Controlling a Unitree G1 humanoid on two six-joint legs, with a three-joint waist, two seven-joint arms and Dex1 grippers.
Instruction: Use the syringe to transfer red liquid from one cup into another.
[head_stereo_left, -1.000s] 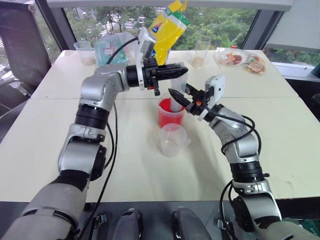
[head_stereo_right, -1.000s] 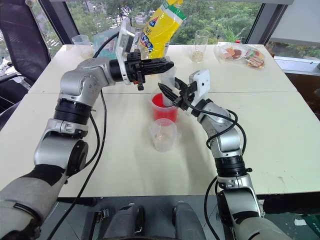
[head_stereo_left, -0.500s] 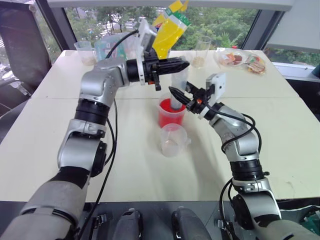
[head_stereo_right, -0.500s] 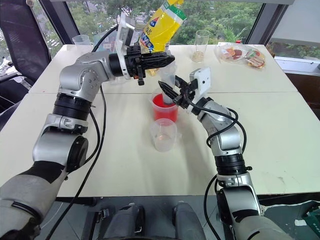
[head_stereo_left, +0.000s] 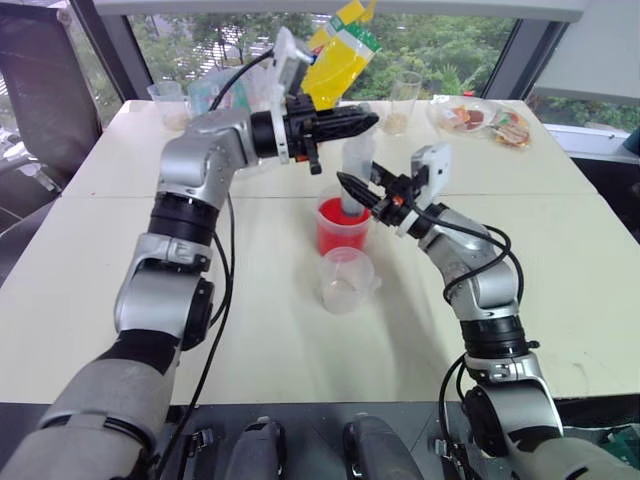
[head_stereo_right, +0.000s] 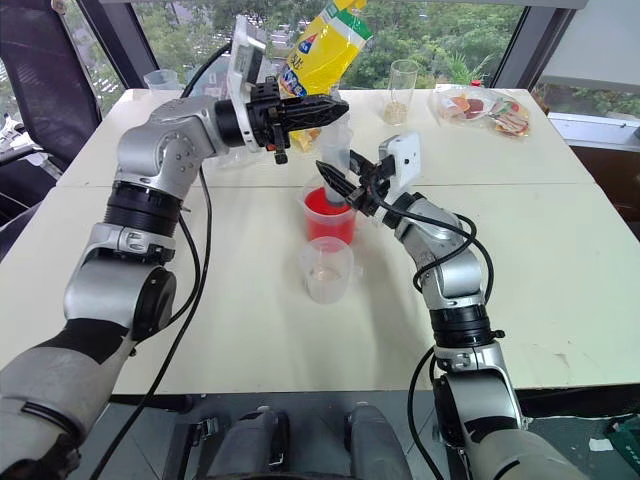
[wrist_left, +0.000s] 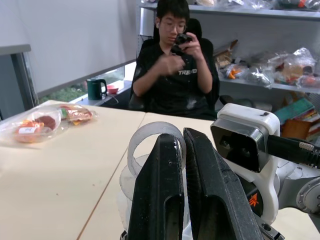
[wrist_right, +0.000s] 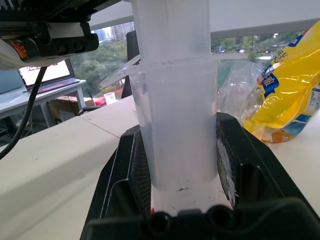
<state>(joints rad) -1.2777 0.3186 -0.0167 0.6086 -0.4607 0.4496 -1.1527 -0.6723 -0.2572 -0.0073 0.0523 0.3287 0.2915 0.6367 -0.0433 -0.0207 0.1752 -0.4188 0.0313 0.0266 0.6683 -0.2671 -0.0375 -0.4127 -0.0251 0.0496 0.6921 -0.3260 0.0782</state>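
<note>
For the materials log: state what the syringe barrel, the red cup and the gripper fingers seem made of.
Syringe barrel: frosted, translucent plastic; background shows dimly through it.
Red cup: clear, glossy plastic, apparently; the liquid colours its walls.
Right gripper fingers: black, matte, probably moulded plastic.

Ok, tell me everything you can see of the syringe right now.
The syringe is a large clear plastic tube with a white plunger, standing roughly upright with its lower end down inside the red-looking cup; its tip is hidden there. The right hand is shut on its barrel, which the right wrist view shows as clear, with a thin flange sticking out sideways. The left hand is shut on the plunger's top. Whether any red liquid is inside it, I cannot tell.
</note>
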